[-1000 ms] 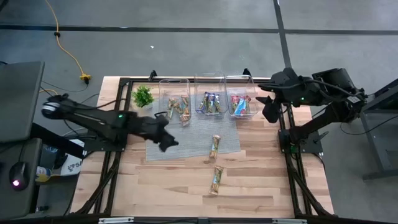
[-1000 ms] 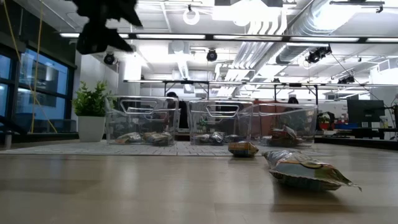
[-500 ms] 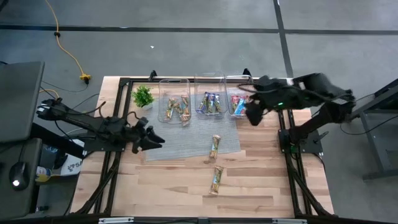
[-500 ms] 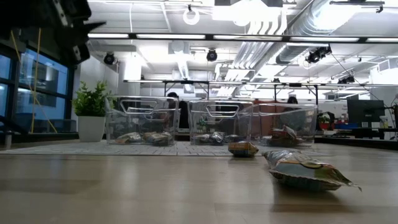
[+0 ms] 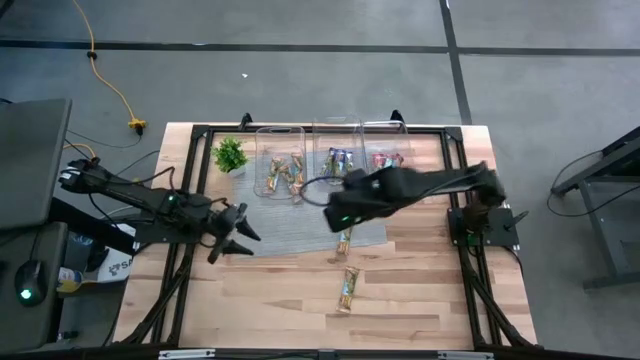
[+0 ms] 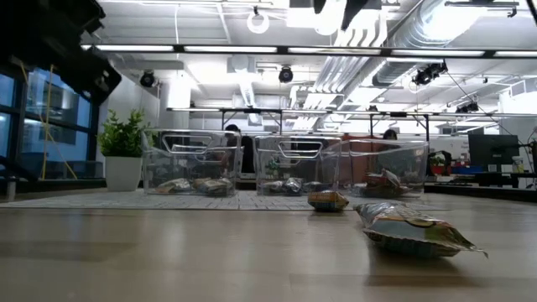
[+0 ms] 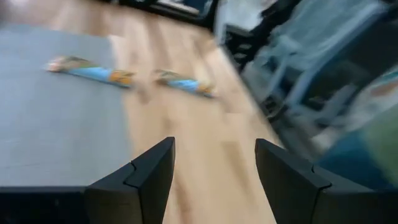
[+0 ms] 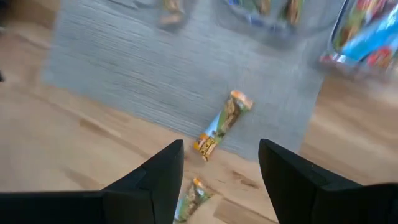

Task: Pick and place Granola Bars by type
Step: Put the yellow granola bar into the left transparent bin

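Two tan and green Granola Bars lie loose. One rests flat on the grey mat [image 5: 300, 225], at its near edge [image 5: 345, 238] [image 8: 221, 124]. The other lies on the bare wood nearer me [image 5: 348, 288] [image 6: 415, 231]. More bars lie sorted in three clear bins [image 5: 338, 165]. My right gripper [image 5: 335, 215] [image 8: 221, 149] is open and hovers over the mat, just beside the bar on it. My left gripper [image 5: 238, 235] [image 7: 214, 146] is open too, above the mat's left near corner, touching nothing.
The three bins stand in a row along the mat's far edge, with a small green plant [image 5: 230, 155] to their left. Bare wood stretches along the table's near side around the second bar. Black frame rails run down both sides of the table.
My right arm has swung from beyond the table's right far corner, past the bins, toward the left and the near edge, and now hangs over the mat beside the tan bar. My left gripper has drawn back toward the table's left edge. No bar has moved.
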